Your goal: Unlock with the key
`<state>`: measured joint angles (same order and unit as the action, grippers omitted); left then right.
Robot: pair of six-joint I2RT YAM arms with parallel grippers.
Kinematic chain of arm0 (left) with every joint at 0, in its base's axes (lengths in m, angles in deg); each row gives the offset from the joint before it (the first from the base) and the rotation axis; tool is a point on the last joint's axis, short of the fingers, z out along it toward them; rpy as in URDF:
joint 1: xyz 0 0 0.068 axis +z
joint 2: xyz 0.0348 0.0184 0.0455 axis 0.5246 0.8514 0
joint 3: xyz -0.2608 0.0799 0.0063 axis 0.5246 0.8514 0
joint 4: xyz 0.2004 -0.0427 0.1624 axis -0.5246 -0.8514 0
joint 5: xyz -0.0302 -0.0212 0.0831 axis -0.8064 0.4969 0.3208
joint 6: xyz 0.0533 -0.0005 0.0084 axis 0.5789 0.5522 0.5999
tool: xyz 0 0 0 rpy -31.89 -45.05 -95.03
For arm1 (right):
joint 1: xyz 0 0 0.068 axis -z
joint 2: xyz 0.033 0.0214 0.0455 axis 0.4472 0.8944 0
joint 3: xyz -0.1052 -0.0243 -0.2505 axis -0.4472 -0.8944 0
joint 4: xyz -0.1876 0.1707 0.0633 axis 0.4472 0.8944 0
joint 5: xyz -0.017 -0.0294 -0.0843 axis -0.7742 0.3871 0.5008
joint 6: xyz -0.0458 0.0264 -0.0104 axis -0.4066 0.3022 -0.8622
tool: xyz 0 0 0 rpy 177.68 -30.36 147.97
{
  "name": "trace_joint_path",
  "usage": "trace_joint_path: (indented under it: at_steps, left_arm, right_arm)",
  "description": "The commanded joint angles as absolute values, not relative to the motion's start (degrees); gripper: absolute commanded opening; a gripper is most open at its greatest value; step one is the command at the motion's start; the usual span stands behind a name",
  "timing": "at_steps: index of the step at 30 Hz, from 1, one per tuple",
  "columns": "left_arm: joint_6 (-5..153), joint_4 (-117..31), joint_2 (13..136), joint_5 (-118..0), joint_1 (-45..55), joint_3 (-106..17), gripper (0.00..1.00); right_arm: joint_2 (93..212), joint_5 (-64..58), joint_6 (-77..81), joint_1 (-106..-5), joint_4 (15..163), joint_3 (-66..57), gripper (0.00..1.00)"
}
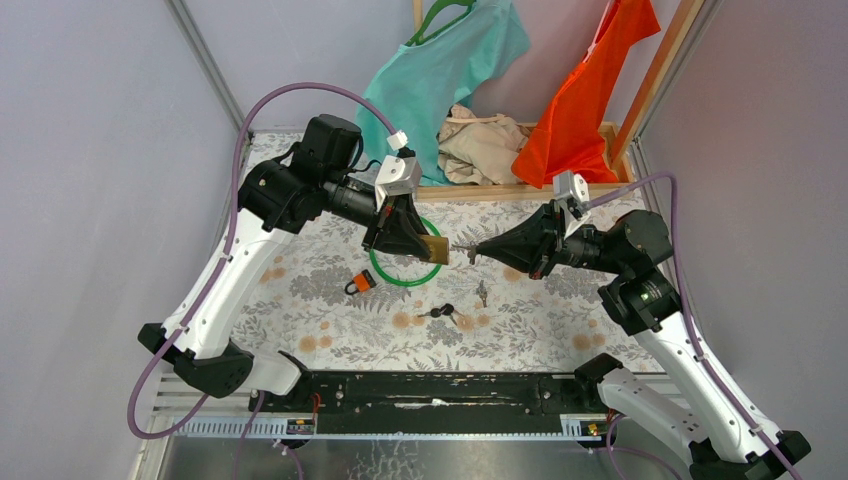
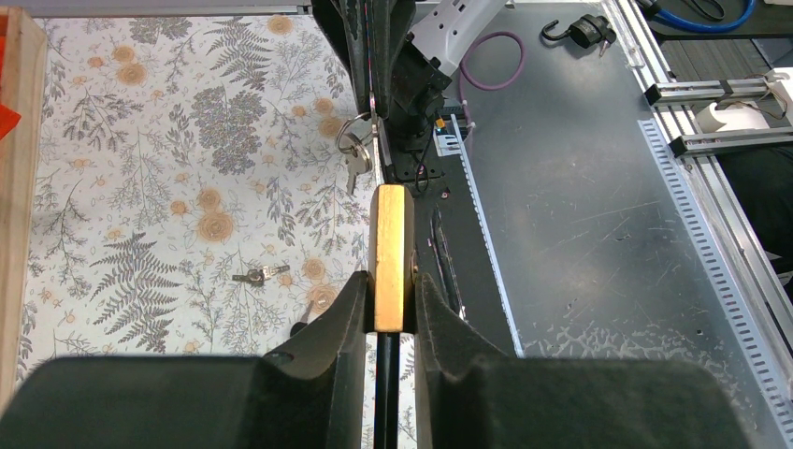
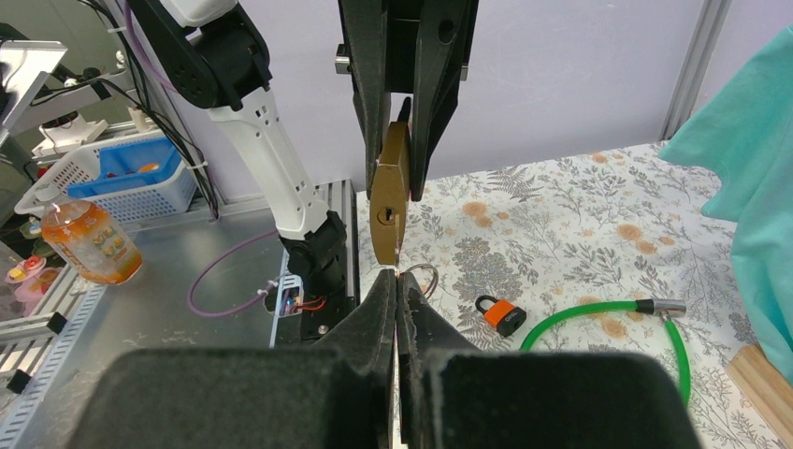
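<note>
One brass padlock (image 1: 435, 250), one orange padlock (image 1: 362, 283), one gripped key (image 1: 462, 250)

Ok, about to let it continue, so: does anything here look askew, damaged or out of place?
Nothing stands out. The left hand grips the brass padlock squarely, and the right hand holds the key in line with its end.

The padlock (image 2: 391, 253) in my left end effector (image 2: 390, 297) is smooth brass with a satin sheen, and my fingers (image 2: 338, 323) look like matt black plastic. The table (image 2: 140, 168) wears a matt printed floral cloth, beside scratched, dull-shining sheet metal (image 2: 580, 187). The green cable (image 3: 598, 311) looks glossy and plastic-coated.
</note>
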<state>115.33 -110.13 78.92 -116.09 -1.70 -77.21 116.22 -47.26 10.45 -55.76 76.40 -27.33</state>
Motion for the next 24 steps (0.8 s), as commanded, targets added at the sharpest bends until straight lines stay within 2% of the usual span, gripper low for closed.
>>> trace_joint_path:
  at_steps: [1,24]
  left_arm:
    - [114.91,-105.72,77.92,-118.46,-2.03,-79.03,0.00]
    - [114.62,-105.71,78.29,-118.59,-2.17,-79.35,0.00]
  right_arm:
    - [115.57,-49.72,10.18,-55.99,74.53,-26.91,0.00]
    - [118.32,-51.73,12.40,-55.99,70.04,-26.57,0.00]
